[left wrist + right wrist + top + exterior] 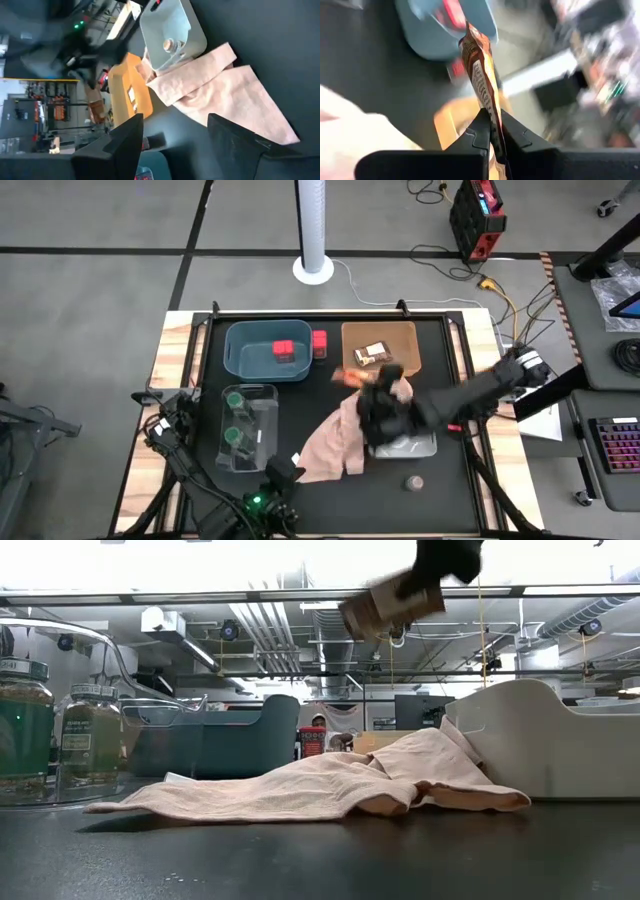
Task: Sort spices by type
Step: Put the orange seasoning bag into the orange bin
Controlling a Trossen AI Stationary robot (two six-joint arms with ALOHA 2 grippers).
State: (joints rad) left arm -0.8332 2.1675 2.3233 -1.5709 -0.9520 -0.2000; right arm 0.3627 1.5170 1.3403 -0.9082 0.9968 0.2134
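My right gripper (370,383) hangs above the table's middle, beside the orange bin's near-left corner, shut on a flat orange-brown packet (479,70); the low view shows that packet (392,605) high in the air. A brown packet (372,355) lies in the orange bin (400,335). Red boxes (283,350) sit in the teal bin, with one more (319,343) on the table beside it. Two green-lidded jars (235,418) stand in the clear bin. One pinkish-topped jar (170,45) stands in the grey bin, another (413,482) on the table. My left gripper (175,135) waits open near the table's near edge. My right gripper pinches the packet's lower part (492,122) between its two fingers (480,130), seen edge-on in the right wrist view. The packet sticks out past the fingertips toward the teal bin. It is lifted clear of the table, tilted in the low view.
A large pink cloth (340,435) lies crumpled across the table's middle, its right side against the grey bin (420,448). The teal bin (240,345), the orange bin and the clear bin (262,442) stand around it. Bare black table shows along the near edge.
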